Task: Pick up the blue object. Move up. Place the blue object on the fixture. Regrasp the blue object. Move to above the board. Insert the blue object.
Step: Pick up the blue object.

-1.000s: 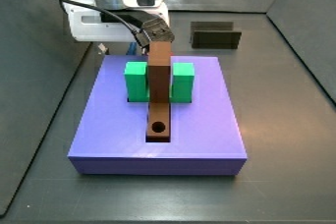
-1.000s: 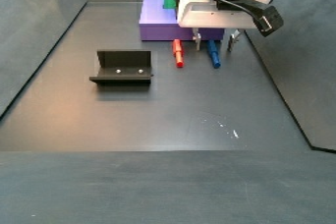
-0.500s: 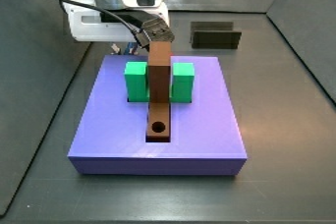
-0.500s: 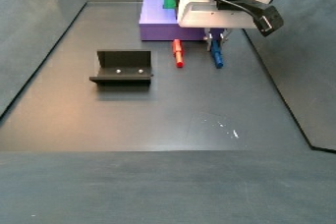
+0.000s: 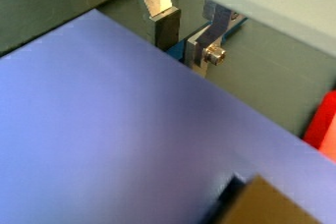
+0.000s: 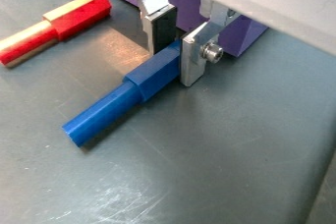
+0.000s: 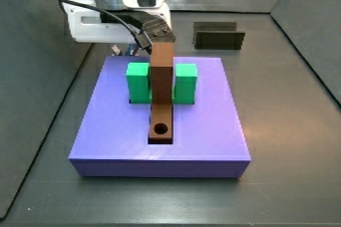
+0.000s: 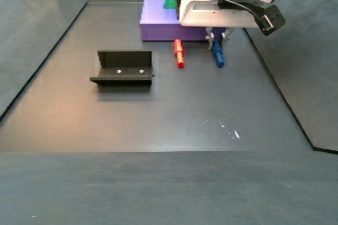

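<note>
The blue object (image 6: 116, 110) lies flat on the dark floor beside the board (image 8: 158, 19), and shows in one side view as a short blue rod (image 8: 218, 57). My gripper (image 6: 178, 63) is low over it, jaws on either side of its thicker end, shut on it. In a side view the gripper (image 8: 215, 40) stands by the board's near right corner. The board (image 7: 160, 121) carries a brown bar (image 7: 162, 87) with a round hole and two green blocks (image 7: 138, 82). The fixture (image 8: 123, 68) stands apart, at the left.
A red rod (image 8: 180, 56) lies parallel to the blue object, a little to its left, seen also as a red rod (image 6: 53, 28) in a wrist view. Dark walls enclose the floor. The fixture (image 7: 220, 36) sits beyond the board's far right corner.
The gripper has stayed low over the blue object and its fingers have drawn together around it. In the last half second almost nothing moved.
</note>
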